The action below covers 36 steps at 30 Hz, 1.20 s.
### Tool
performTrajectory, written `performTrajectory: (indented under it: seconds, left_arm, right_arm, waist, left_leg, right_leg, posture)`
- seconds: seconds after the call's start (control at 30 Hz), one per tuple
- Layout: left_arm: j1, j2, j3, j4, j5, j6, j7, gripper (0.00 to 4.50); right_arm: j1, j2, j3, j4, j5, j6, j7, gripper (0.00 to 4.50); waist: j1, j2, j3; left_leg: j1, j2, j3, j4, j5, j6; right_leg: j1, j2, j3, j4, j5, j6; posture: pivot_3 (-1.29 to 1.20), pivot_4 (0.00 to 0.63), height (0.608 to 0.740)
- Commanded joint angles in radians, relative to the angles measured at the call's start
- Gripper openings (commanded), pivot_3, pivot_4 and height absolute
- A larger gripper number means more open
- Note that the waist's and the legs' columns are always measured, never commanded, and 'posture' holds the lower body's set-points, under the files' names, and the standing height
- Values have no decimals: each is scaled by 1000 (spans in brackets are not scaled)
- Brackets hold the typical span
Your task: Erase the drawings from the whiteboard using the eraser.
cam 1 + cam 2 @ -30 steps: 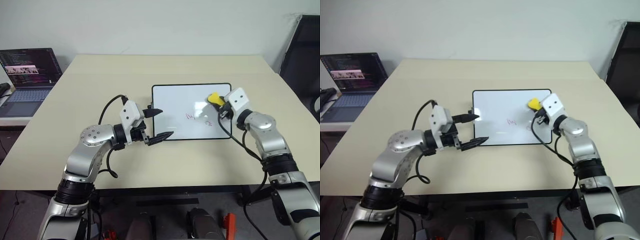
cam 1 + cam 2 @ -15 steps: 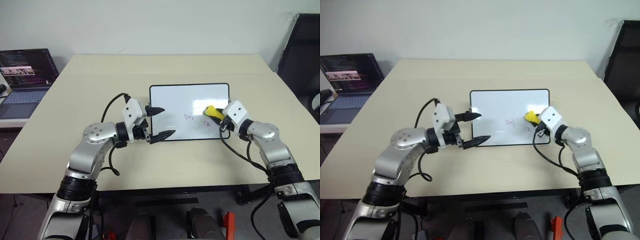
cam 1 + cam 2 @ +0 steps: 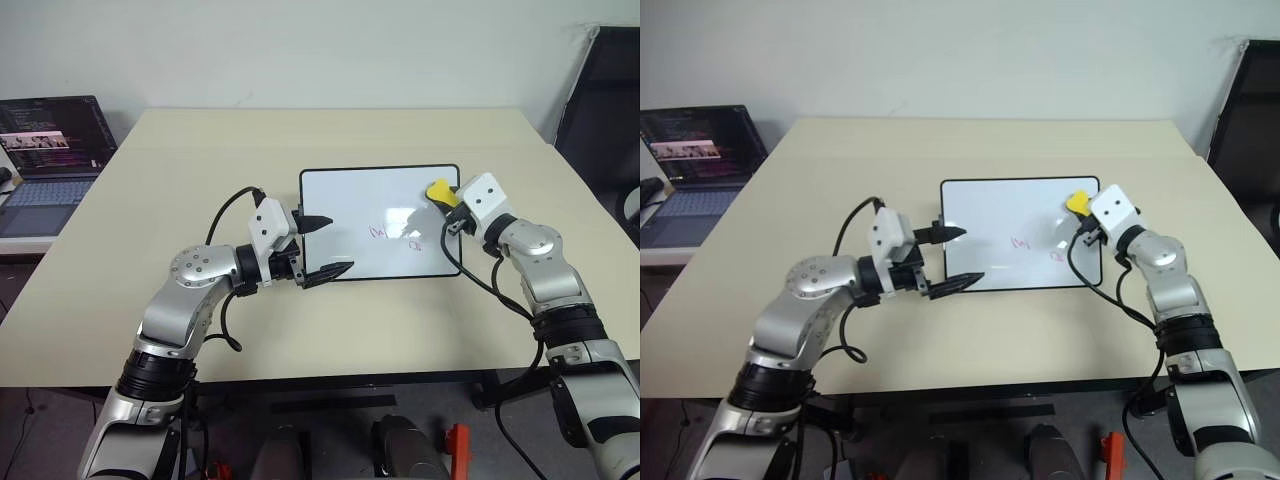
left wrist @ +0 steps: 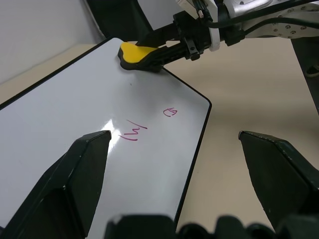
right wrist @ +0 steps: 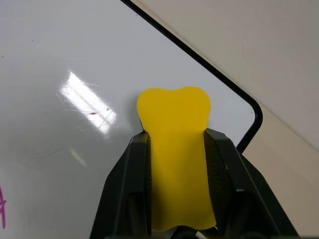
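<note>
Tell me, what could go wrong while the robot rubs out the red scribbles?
The eraser, pinched in the right end effector, sits near the whiteboard's far right corner, away from the drawings, so a wipe there may miss them. That close to the frame, it might slide off the edge. The left end effector stands open around the board's left edge without clamping it, so the board may shift under pushing.

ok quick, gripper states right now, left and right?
Left gripper: open, holding nothing, at the whiteboard's near-left edge.
Right gripper: shut on the eraser, which sits at the whiteboard's far-right corner.
</note>
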Motion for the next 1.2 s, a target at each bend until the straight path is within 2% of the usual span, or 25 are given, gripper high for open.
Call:
performTrajectory:
  seconds: [0.03, 0.17, 0.27, 0.43, 0.7, 0.9, 1.07, 1.1, 1.2]
  left_arm:
    - [-17, -1, 4, -16, 1, -2, 7, 4500]
    - [-19, -3, 1, -13, 3, -3, 7, 4500]
    - [-22, -5, -1, -10, 5, -3, 7, 4500]
    - [-24, -8, -3, -3, 10, -6, 4, 4500]
    - [-41, -17, -6, 21, 19, -17, -1, 4500]
    - [-53, -21, -8, 39, 23, -28, -6, 4500]
    - [-64, -1, 19, 50, 15, -33, -12, 4500]
    - [-65, 6, 24, 53, 15, -35, -14, 4500]
    - [-74, 43, 58, 49, -8, -23, -31, 4500]
  right_arm:
    - [45, 13, 20, -11, 3, 30, 47, 1111]
    - [103, 33, 49, -122, 44, 65, 147, 1110]
    - [123, 32, 52, -154, 42, 93, 167, 1109]
    - [111, 21, 28, -130, 21, 91, 129, 1108]
    - [33, -1, -19, -6, -32, 36, -26, 1108]
    - [48, 5, -16, -32, -20, 39, -9, 1103]
    - [76, -45, -123, -262, 209, 219, 178, 1102]
    - [86, -62, -135, -308, 243, 259, 210, 1102]
    - [148, -163, -192, -457, 362, 388, 329, 1102]
  waist:
    - [0, 0, 0]
    - [-2, 0, 0]
    - [-7, 0, 0]
    - [-7, 0, 0]
    - [-6, -1, 1]
    - [-6, -1, 1]
    - [-2, 1, 2]
    - [-1, 2, 3]
    - [10, 3, 3]
  left_leg:
    - [0, 0, 0, 0, 0, 0]
    - [0, 0, 0, -1, 0, 0]
    - [0, 1, 0, -2, 0, 0]
    - [0, 1, 0, -2, 0, 0]
    - [0, 0, 0, -1, 0, 0]
    - [-2, 0, 0, -3, 0, 0]
    - [-7, 0, -1, -3, 0, 0]
    - [-10, 0, -2, -4, 0, 0]
    - [-21, 0, -1, -4, 0, 0]
  right_leg:
    - [0, 0, 0, 0, 0, 0]
    - [0, 0, 0, 0, 0, 0]
    - [-1, 0, 0, 0, 0, 0]
    - [-1, 0, 0, 0, 0, -1]
    - [-1, 0, 0, 0, 0, -1]
    - [-2, 0, 0, -2, 0, -1]
    - [-4, 0, -2, -5, 1, 1]
    - [-6, 0, -2, -7, 4, 6]
    - [-19, 0, -2, -8, 6, 5]
  posture:
    - [0, 150, 740]
    - [0, 150, 740]
    - [0, 150, 740]
    - [0, 150, 740]
    - [0, 150, 740]
    - [0, 150, 740]
    - [0, 150, 740]
    - [0, 150, 740]
    - [0, 150, 740]
